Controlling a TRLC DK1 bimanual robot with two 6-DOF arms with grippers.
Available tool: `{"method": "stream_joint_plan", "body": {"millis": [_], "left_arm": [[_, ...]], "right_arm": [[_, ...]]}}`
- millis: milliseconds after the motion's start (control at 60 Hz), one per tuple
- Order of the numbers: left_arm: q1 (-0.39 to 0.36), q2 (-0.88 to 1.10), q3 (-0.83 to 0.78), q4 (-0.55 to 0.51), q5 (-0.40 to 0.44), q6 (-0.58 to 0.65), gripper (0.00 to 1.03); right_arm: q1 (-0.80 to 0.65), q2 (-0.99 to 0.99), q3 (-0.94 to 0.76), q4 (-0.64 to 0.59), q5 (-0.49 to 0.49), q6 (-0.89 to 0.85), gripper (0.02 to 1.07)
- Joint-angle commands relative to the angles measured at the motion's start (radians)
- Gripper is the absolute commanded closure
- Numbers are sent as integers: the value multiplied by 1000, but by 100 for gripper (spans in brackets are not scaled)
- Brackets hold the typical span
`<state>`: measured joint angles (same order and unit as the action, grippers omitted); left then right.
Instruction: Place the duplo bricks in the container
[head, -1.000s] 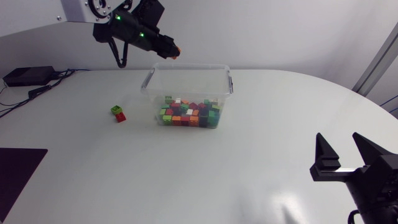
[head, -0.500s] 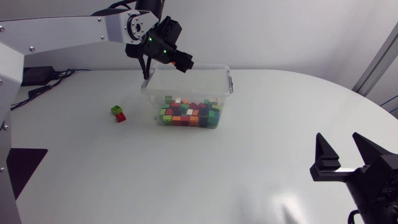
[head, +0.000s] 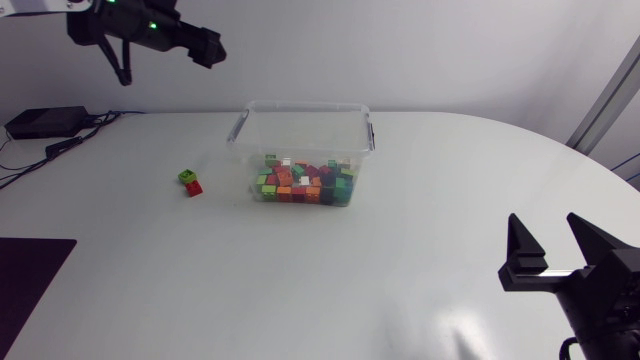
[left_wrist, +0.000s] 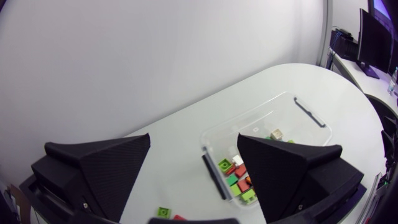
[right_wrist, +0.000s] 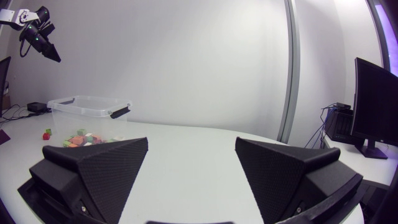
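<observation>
1. Two bricks are not yet in. A green brick (head: 187, 176) and a red brick (head: 193, 187) sit touching each other on the table (head: 120, 280), just left of the container (head: 305, 125). The others lie as a heap (head: 305, 183) on the container's floor.
2. The pair touching is my first worry. If I close on one, a finger could land on its neighbour and flick it away. I might also pinch both at once, and one could drop off on the way.
3. My left hand (head: 207, 47) hangs high over the far left of the table, well apart from the pair. That is a long way down. If I come in off line, a finger could press on a brick's top or jam against the table.
4. The container wall is near the pair, on their right. Carrying a brick across too low could catch the rim and shove the container. Letting go too high could bounce the brick off the heap and out again.
5. The left hand is spread wide, holds nothing and touches nothing. Its wrist view shows the table, the container and the two loose bricks far below, between the fingers.
6. My right hand (head: 547, 237) is at the near right of the table. It is wide apart, empty and touching nothing, well away from the container and the two loose bricks. I judge the left hand the better placed for them.
</observation>
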<state>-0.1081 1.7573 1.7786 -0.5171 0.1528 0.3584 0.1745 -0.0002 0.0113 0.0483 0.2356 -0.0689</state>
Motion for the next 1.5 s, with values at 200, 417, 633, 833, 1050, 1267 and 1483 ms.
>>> {"method": "stream_joint_plan", "body": {"millis": [200,417,633,833,1050,1267,1483], "left_arm": [[154,54,-174,-64,50,278,5],[228,188,-202,-70,100,439,6],[206,337,-70,-238,-7,545,6],[133,435,56,-314,-162,576,7],[107,535,186,-452,-223,645,7],[108,573,200,-486,-229,712,20],[111,654,280,-509,-228,728,44]], "right_arm": [[-3,-4,-16,-8,-1,-17,6],[-3,-4,-16,-8,-1,-17,6],[-3,-4,-16,-8,-1,-17,6],[-3,-4,-16,-8,-1,-17,6],[-3,-4,-16,-8,-1,-17,6],[-3,-4,-16,-8,-1,-17,6],[-3,-4,-16,-8,-1,-17,6]]}}
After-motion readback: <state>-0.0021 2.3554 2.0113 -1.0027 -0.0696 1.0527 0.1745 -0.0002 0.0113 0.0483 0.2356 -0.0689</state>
